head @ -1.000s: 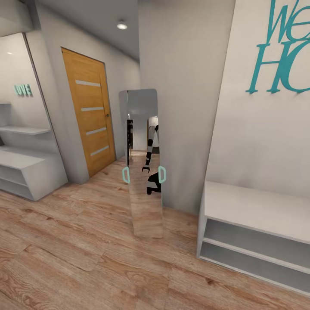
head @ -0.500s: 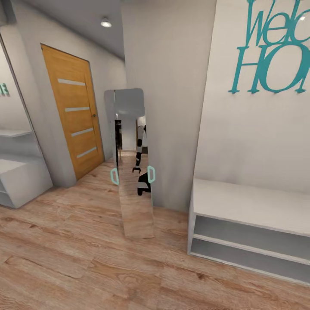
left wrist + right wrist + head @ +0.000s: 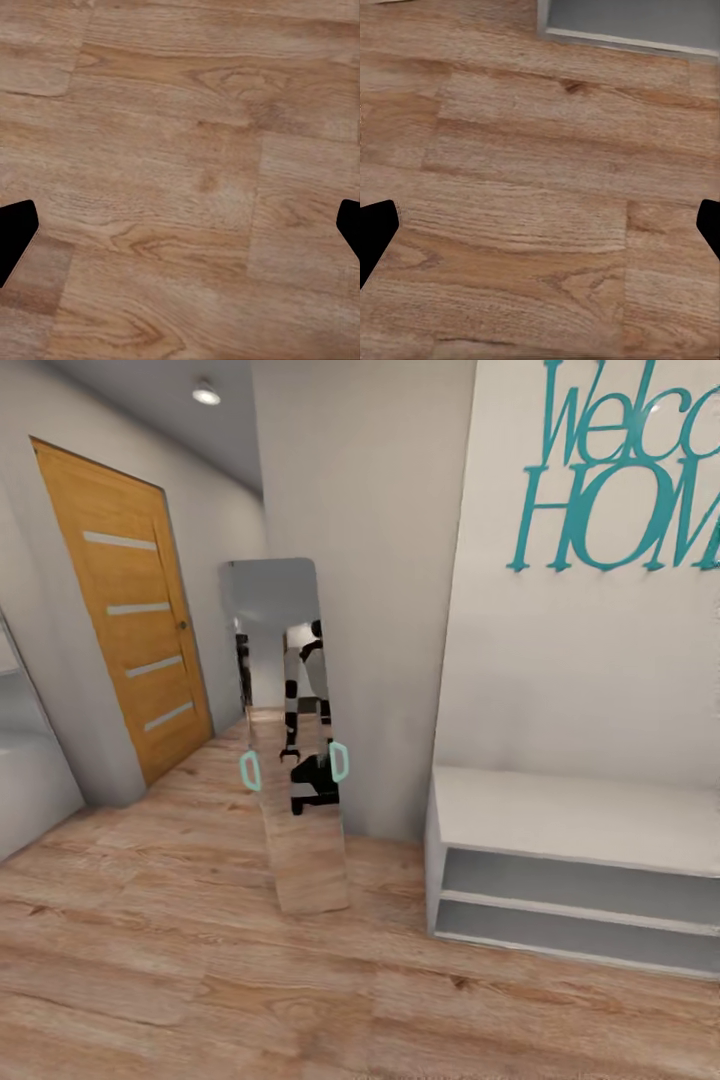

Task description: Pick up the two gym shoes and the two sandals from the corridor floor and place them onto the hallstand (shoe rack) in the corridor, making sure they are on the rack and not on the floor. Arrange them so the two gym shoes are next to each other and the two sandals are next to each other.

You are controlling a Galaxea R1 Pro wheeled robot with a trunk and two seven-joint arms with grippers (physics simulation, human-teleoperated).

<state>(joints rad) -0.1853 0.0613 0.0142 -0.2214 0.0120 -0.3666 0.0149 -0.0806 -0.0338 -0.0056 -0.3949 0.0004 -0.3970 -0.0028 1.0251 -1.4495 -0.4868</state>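
The gym shoes and the sandals are out of view. A sliver of the light-grey hallstand (image 3: 25,790) shows at the far left edge of the head view. Wood-grain corridor floor (image 3: 200,960) spreads across the foreground. In the left wrist view my left gripper (image 3: 180,225) hangs open over bare planks, its black fingertips (image 3: 15,232) wide apart with nothing between them. My right gripper (image 3: 540,232) is open too, above bare floor, with the foot of a grey unit (image 3: 622,19) just beyond it.
A plain low grey two-shelf bench (image 3: 570,830) stands at the right under teal wall lettering (image 3: 620,470). A tall mirror (image 3: 290,740) leans against the wall corner ahead and reflects the robot. An orange wooden door (image 3: 125,610) is shut at the left.
The camera has turned right, so the whole picture slid left. The hallstand has nearly left the frame and more of the bench and lettering shows.
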